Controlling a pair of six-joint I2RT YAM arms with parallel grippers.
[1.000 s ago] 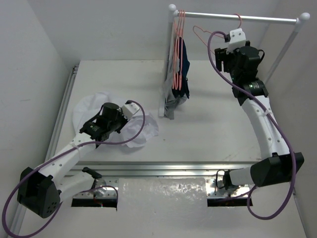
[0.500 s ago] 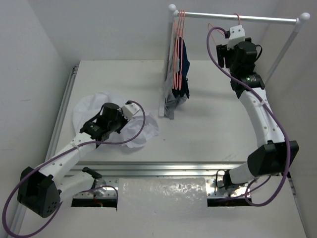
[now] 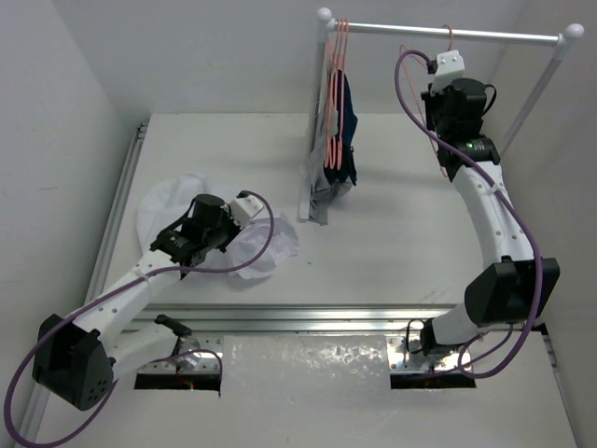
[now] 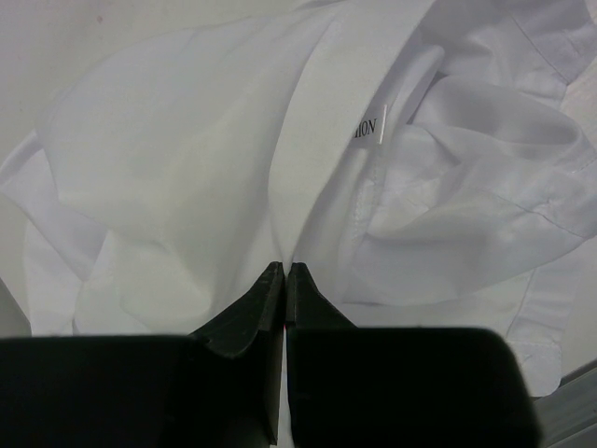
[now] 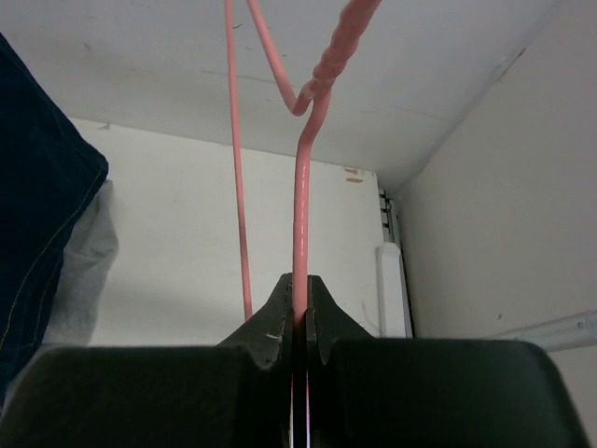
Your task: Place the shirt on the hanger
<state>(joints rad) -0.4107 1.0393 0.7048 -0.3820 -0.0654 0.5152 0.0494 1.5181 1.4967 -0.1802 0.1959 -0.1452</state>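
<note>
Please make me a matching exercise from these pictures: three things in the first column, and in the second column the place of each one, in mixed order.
Things:
1. shirt
2. hanger
3. navy garment

Places:
a. hanging near the left end of the rail
b. crumpled on the table
c. pinched between the jaws of the right gripper

Pairs: 1-b, 2-c, 3-a
</note>
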